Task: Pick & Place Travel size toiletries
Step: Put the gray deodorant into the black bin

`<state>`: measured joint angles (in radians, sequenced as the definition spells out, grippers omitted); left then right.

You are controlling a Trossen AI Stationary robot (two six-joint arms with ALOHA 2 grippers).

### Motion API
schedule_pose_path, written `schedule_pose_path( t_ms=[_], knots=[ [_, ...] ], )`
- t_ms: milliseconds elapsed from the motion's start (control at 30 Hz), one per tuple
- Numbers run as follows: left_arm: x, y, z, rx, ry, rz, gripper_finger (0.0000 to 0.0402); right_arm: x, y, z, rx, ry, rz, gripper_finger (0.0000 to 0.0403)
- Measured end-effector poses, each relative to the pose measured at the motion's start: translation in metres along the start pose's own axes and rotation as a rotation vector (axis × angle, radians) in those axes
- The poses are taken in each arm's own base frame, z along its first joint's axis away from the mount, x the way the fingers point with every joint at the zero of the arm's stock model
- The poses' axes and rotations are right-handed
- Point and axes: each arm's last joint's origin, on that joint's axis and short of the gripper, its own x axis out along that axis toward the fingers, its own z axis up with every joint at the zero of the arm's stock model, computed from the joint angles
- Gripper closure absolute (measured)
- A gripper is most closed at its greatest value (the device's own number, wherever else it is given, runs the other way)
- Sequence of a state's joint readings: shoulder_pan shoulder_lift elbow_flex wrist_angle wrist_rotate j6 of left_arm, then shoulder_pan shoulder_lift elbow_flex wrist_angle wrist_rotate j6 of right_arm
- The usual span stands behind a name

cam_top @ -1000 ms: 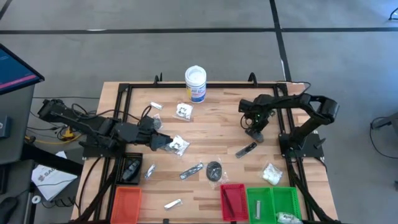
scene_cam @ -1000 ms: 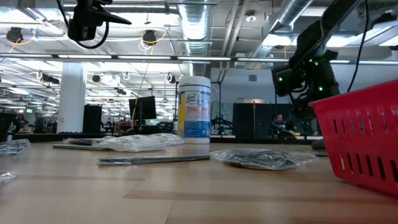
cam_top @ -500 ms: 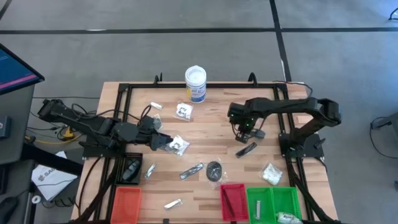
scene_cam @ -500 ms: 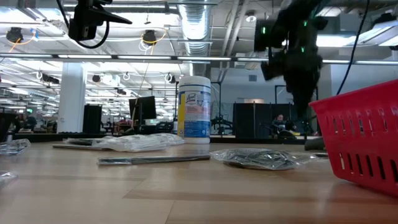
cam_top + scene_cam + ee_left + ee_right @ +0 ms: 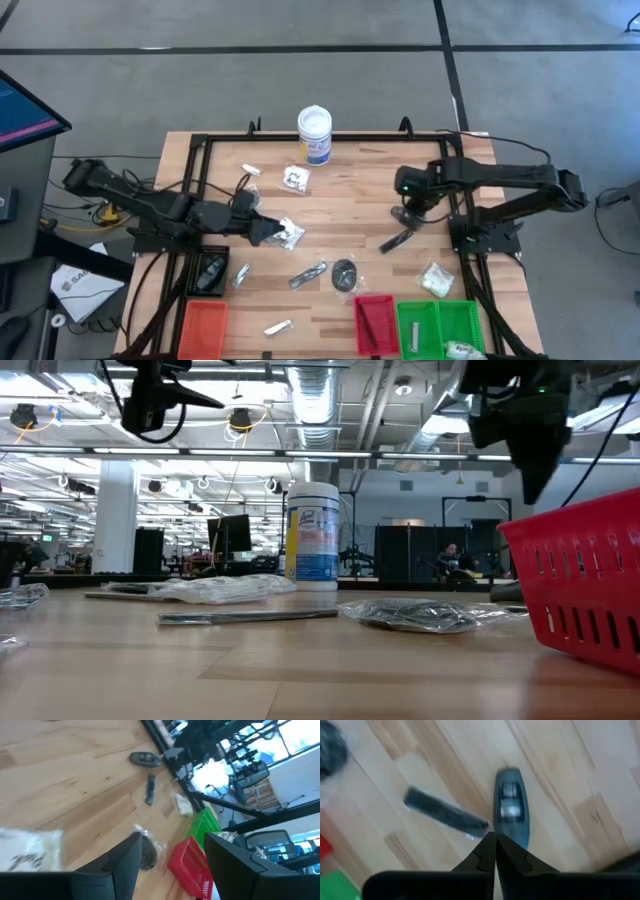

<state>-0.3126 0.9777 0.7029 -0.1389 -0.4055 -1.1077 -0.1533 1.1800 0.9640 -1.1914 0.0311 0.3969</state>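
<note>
- The right gripper [image 5: 408, 203] hung right of centre in the high view, fingers pinched together on nothing, above a dark oval item [image 5: 406, 214] and just above a slim black stick [image 5: 396, 241].
- The left gripper [image 5: 275, 232] sat left of centre, jaws apart, high over the table.
- More toiletries lay scattered lower down; a dark disc [image 5: 344, 272] lay just above the red tray [image 5: 375, 322].
- The white tub [image 5: 314, 134] stood at upper centre.
</note>
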Motion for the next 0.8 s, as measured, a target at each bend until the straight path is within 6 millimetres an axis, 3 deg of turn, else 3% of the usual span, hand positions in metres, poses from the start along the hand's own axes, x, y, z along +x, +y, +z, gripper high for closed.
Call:
schedule_pose_path(
  t_ms=[200,533,800],
  knots=[
    [0.019,-0.002,-0.005,-0.008,0.034,-0.03,0.0192,0.014,-0.009,-0.012,0.032,0.102,0.004,0.0327],
    [0.029,-0.006,-0.009,-0.019,0.051,-0.078,0.0192,0.047,-0.023,-0.023,-0.003,0.156,-0.056,0.011],
    [0.028,-0.007,-0.01,-0.016,0.053,-0.087,0.0192,0.065,-0.028,-0.024,-0.003,0.179,-0.031,0.0055]
  ],
)
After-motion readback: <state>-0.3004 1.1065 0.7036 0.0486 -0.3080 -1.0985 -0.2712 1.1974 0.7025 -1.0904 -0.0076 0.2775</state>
